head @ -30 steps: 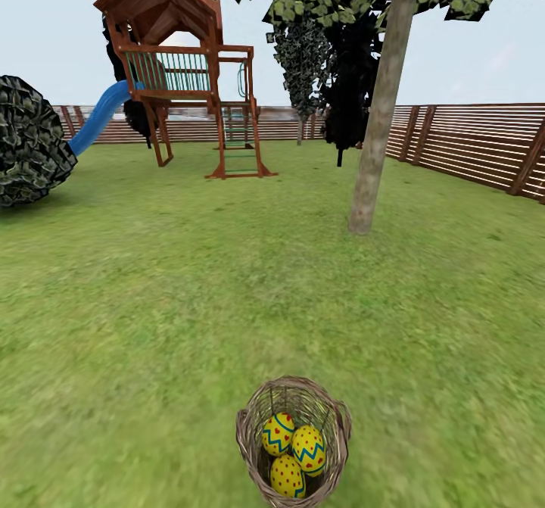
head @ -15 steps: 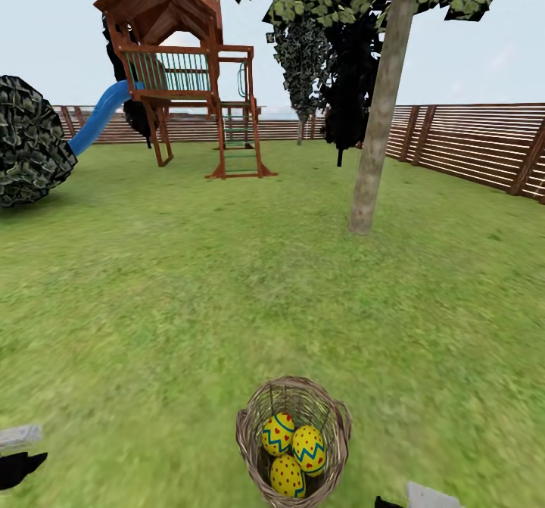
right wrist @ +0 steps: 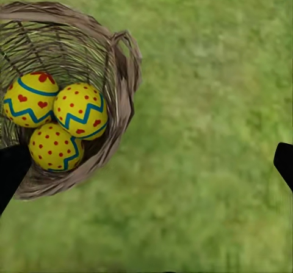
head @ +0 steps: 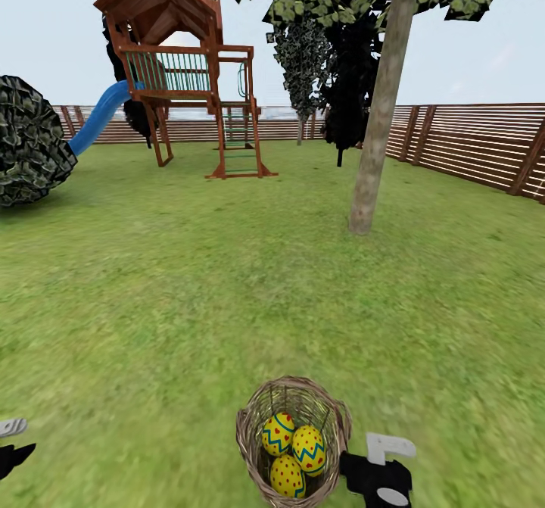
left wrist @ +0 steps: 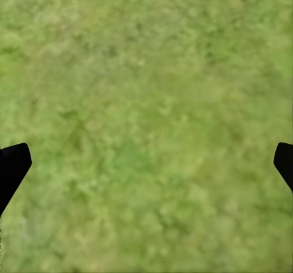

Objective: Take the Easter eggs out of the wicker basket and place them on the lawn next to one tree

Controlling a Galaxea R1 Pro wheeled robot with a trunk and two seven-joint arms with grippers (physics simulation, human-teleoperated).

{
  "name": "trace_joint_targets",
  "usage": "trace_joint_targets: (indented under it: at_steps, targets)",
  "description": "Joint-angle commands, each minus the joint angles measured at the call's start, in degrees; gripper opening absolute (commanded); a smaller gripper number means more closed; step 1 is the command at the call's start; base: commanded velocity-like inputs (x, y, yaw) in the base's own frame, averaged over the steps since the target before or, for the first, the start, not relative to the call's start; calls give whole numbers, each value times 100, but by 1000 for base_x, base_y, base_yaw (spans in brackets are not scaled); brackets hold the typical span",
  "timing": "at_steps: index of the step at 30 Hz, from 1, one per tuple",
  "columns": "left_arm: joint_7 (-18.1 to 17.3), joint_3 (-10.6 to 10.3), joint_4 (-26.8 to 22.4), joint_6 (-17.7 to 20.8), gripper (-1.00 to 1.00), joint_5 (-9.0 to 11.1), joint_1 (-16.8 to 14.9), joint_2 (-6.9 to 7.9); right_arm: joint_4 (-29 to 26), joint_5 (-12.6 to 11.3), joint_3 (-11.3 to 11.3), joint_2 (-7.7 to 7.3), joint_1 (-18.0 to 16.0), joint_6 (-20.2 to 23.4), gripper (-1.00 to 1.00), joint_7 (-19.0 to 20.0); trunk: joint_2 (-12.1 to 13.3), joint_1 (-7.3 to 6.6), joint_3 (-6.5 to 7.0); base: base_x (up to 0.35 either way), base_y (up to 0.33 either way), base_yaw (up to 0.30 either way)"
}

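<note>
- Three Easter eggs (head: 294, 453) all sit in the wicker basket (head: 257, 417) on the lawn (head: 189, 303).
- Right claw (right wrist: 146, 169) is spread wide and empty, just beside the basket's rim; eggs lie off toward one fingertip.
- Left claw (left wrist: 146, 163) is also spread and empty over bare grass, well apart.
- Right arm nearer; tree (head: 375, 152) stands ahead.

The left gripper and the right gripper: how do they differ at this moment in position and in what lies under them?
The right gripper is beside the wicker basket with three Easter eggs; the left gripper is far from it, at the head view's left edge. Below the left gripper lies bare lawn; the right sees the basket rim. Both are open and empty.
</note>
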Motion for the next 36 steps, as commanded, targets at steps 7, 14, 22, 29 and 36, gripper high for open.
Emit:
trace_joint_targets:
  at_steps: [7, 14, 22, 29, 36]
  targets:
    - [-15, 15, 0, -3, 100, 18, 5, -1, -7, -77, 39, 0, -68, 3, 100, -42, -3, 0, -5, 0, 0, 0]
    - [-14, 16, 1, -75, 100, 15, 7, -1, -7, -797, 142, 0, -381, 424, 100, -102, -3, 0, -5, 0, 0, 0]
    - [-22, 16, -83, -27, 100, -1, 4, 38, 144, -1463, 137, 0, -1354, 755, 100, -132, -3, 0, -5, 0, 0, 0]
    - [-17, 16, -279, -9, 100, -195, -2, 56, 1336, -1813, 113, 0, -2759, 1391, 100, -606, -3, 0, -5, 0, 0, 0]
    - [-18, 22, -306, -33, 100, -316, 0, 61, 2808, -2261, -146, -14, -3741, 1560, 100, -994, -3, 0, -5, 0, 0, 0]
